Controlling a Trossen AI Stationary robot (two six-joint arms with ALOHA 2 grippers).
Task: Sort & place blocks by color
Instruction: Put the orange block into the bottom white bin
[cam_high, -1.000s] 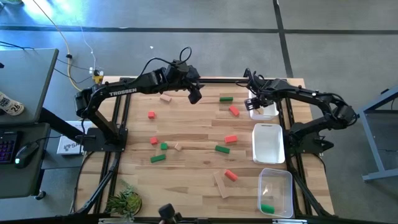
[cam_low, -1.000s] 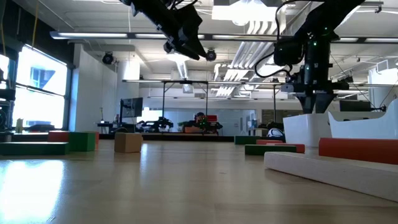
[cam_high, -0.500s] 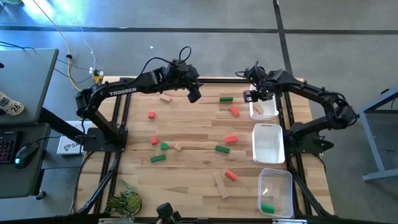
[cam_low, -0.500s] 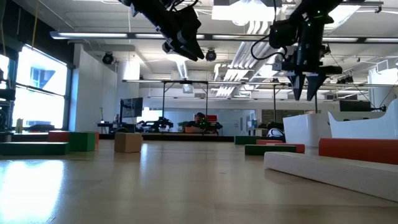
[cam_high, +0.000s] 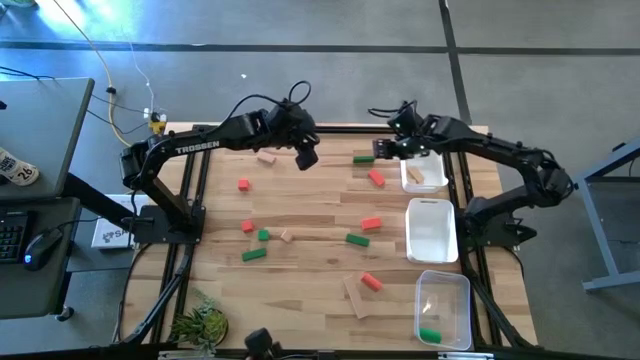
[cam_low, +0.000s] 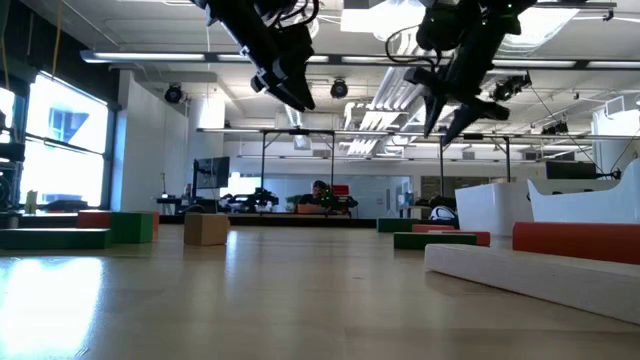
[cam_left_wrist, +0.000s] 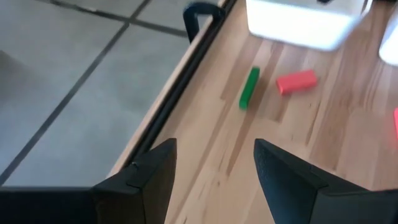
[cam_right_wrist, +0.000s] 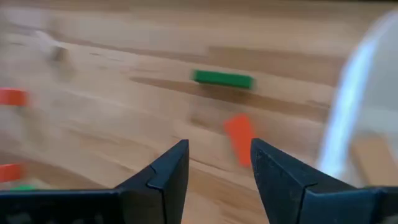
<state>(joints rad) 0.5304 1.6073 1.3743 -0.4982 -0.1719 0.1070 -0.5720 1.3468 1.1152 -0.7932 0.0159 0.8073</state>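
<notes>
Green, red and tan blocks lie scattered flat on the wooden table (cam_high: 310, 290). Near the far edge lie a green block (cam_high: 363, 158), a red block (cam_high: 376, 178) and a tan block (cam_high: 266, 157). My left gripper (cam_high: 305, 157) hangs open above the table between the tan and the green block. It looks toward the green block (cam_left_wrist: 249, 88) and the red block (cam_left_wrist: 296, 81). My right gripper (cam_high: 385, 148) hangs open in the air, just right of the green block (cam_right_wrist: 222, 79) and over the red block (cam_right_wrist: 239, 140). Both grippers (cam_low: 290, 95) (cam_low: 445, 120) hold nothing.
At the right stand a small white tray (cam_high: 424, 172) with a tan block (cam_high: 416, 176), a larger white tray (cam_high: 431, 230) and a clear tray (cam_high: 443, 308) with a green block (cam_high: 429, 335). More blocks lie mid-table, and a long tan bar (cam_high: 355, 297) lies nearer the front.
My right gripper has risen from over the small white tray and gone toward the table's left, to beside the green block, turning as it went and staying open. My left gripper has tipped a little further down.
</notes>
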